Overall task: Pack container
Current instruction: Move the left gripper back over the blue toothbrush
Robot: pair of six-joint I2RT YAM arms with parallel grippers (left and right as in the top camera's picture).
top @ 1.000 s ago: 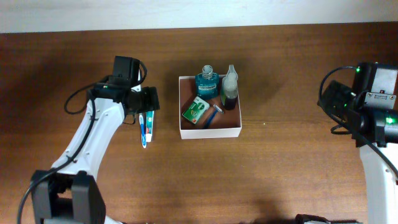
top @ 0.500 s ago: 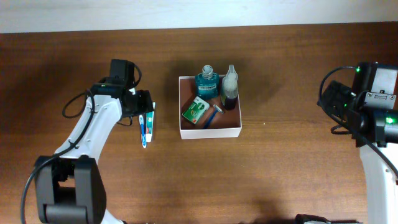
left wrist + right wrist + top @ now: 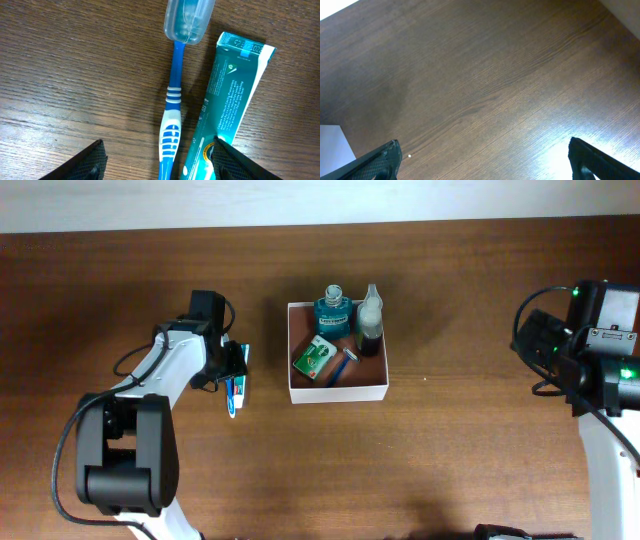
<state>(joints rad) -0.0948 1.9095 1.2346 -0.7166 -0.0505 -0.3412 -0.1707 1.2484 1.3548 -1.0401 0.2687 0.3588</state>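
Note:
The container (image 3: pixel 338 391) is a square white-walled box with a brownish-pink inside at the table's middle. It holds a teal mouthwash bottle (image 3: pixel 331 311), a dark bottle (image 3: pixel 369 328), a green packet (image 3: pixel 314 356) and a blue razor (image 3: pixel 342 366). A blue toothbrush (image 3: pixel 172 112) with a clear head cap and a teal toothpaste tube (image 3: pixel 225 105) lie side by side on the table left of the container. My left gripper (image 3: pixel 160 167) is open and low over them, its fingers straddling the toothbrush, the right one over the tube. My right gripper (image 3: pixel 482 160) is open and empty over bare wood at the far right.
The toothbrush and tube also show in the overhead view (image 3: pixel 236 385), a short gap from the container's left wall. A white corner of the container (image 3: pixel 332 145) shows at the right wrist view's left edge. The table's back edge runs along the top.
My left gripper has swung down, lowering over the toothbrush and toothpaste tube. The right arm has not moved.

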